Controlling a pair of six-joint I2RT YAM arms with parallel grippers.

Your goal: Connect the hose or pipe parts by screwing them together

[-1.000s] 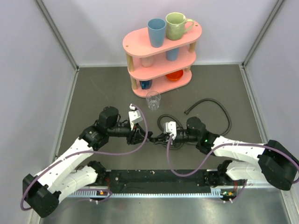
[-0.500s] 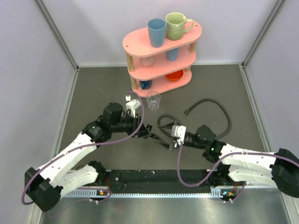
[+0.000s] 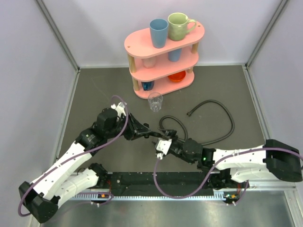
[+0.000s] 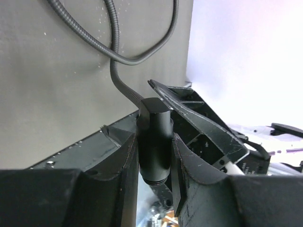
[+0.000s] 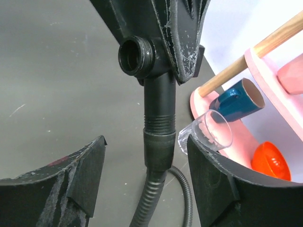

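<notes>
Since a second ago the right gripper [image 3: 162, 140] has spread and slid in just beside the left gripper [image 3: 147, 133]; bare mat [image 3: 94, 94] lies left of them, a glass [image 3: 155, 100] ahead, the hose's free end off right. Left wrist: fingers [image 4: 118, 165] pinch the hose fitting [image 4: 154, 137] tight. Right wrist: spread fingers [image 5: 71, 184] flank that fitting, touching nothing.

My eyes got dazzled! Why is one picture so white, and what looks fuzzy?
Left wrist view: the wall on the right is washed out white by glare, and the left fingers look fuzzy. Right wrist view: the right fingers are sharp, and so is the hose fitting. Top view: even light.
</notes>
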